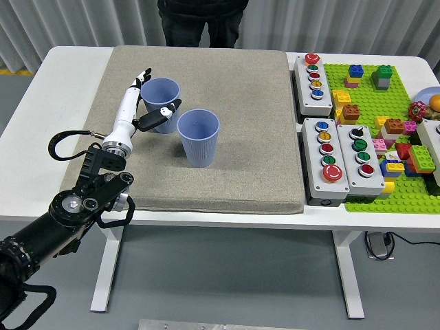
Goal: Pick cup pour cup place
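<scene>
From the left edge we see the left robot hand (pixel 146 103) reaching in over the grey mat (pixel 261 89) on the bench (pixel 41 137), and it is placed at the left side of the far cup (pixel 161 103). Its fingers (pixel 141 78) stand extended along the cup's left wall and the thumb (pixel 165 112) comes across the front, so the robot hand looks unclenched around the cup, not yet gripping it firmly as far as we can judge. The cup stands upright, its long axis vertical, so we judge the closing must come from the side. Just to the right and nearer to us stands the second cup (pixel 199 137), also upright and open. The right robot hand is not visible, so the left one is clearly the nearer.
</scene>
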Tool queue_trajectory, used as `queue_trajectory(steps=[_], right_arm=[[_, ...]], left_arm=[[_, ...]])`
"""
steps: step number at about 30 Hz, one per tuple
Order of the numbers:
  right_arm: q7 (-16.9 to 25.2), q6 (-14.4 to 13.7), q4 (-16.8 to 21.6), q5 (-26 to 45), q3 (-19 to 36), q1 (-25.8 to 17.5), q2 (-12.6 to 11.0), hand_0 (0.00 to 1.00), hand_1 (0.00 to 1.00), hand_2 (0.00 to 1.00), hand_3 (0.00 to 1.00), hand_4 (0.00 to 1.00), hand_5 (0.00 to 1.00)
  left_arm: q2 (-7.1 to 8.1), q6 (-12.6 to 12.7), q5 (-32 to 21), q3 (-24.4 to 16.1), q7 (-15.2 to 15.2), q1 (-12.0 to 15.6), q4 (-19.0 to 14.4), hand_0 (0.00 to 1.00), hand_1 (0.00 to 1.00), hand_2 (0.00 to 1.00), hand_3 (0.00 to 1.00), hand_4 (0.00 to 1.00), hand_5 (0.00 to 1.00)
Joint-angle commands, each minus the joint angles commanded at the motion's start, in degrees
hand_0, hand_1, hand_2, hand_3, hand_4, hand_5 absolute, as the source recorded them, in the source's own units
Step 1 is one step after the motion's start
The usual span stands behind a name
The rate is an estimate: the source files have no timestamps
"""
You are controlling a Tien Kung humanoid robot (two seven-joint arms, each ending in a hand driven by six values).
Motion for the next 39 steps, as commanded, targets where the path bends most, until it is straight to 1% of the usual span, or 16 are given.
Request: queue_trajectory(steps=[5, 6, 8, 11, 16, 25, 39], right_arm=[[-0.03, 0.05, 0.01, -0.13, 0.09, 0.01, 0.01, 0.668, 0.608, 0.553, 0.545, 0.002, 0.167], [-0.04, 0.07, 0.01, -0.22, 0.15, -0.01, 0.02, 0.668, 0.608, 0.553, 0.546, 0.002, 0.168], [-0.05, 0.08, 0.01, -0.23, 0.17, -0.02, 0.02, 0.668, 0.608, 0.553, 0.546, 0.002, 0.168], [-0.1, 0.11, 0.02, -0.41, 0.24, -0.08, 0.04, 0.668, 0.608, 0.553, 0.546, 0.002, 0.168], [-0.09, 0.14, 0.02, -0.58, 0.29, -0.17, 0.05, 0.668, 0.608, 0.553, 0.546, 0.002, 0.167], [-0.07, 0.08, 0.0, -0.48, 0.17, -0.04, 0.06, 0.668, 0.608, 0.553, 0.546, 0.002, 0.166], [-0.14, -0.01, -0.01, -0.5, 0.05, 0.21, 0.05, 0.668, 0.608, 0.553, 0.546, 0.002, 0.167]], left_arm=[[0.25, -0.8, -0.56, -0.24, 0.29, 0.12, 0.86, 0.835, 0.865, 0.998, 0.998, 0.912, 0.376], [0.33, -1.08, -0.7, -0.29, 0.36, 0.18, 1.05, 0.844, 0.872, 0.998, 0.998, 0.921, 0.395], [0.38, -1.23, -0.74, -0.31, 0.4, 0.21, 1.14, 0.844, 0.872, 0.998, 0.998, 0.921, 0.395], [0.43, -2.16, -1.11, -0.29, 0.6, 0.2, 1.69, 0.844, 0.872, 0.998, 0.998, 0.921, 0.395], [0.39, -2.92, -1.35, -0.11, 0.73, 0.39, 1.81, 0.843, 0.875, 0.998, 0.998, 0.928, 0.401], [-0.1, -3.66, -1.18, 0.59, 0.92, 0.21, 1.68, 0.847, 0.872, 0.998, 0.998, 0.945, 0.408], [-0.38, -3.85, -2.85, 1.47, 0.59, -1.0, 3.24, 0.85, 0.872, 0.998, 0.998, 0.965, 0.436]])
